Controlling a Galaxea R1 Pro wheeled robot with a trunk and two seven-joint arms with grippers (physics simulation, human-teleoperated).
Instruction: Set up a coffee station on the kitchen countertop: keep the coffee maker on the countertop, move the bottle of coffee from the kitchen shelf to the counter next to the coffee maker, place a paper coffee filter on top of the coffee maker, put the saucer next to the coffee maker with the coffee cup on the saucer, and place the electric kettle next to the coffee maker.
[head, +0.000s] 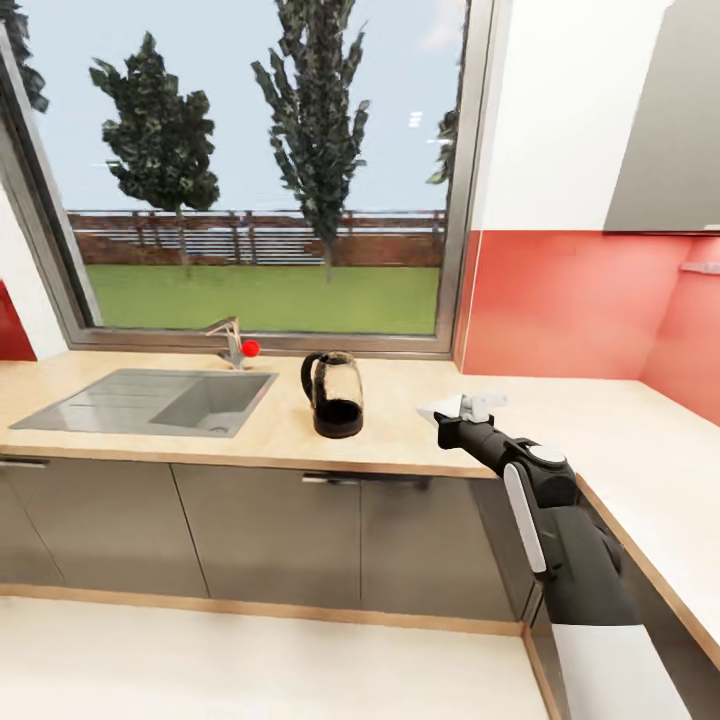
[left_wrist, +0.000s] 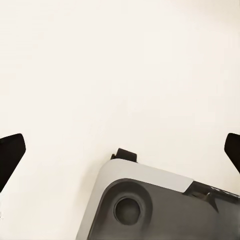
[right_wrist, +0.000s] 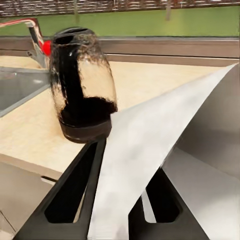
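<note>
Right jaws pinch white paper cone filter over light wooden worktop, near rounded glass kettle; left jaws apparently wide.

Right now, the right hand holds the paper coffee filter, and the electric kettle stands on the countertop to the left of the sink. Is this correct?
Not quite. The right hand does hold the paper coffee filter, but the head view shows the electric kettle on the countertop to the right of the sink.

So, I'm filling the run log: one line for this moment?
right tool: shut on paper coffee filter | over kitchen countertop | electric kettle beside sink | left tool: open
</note>
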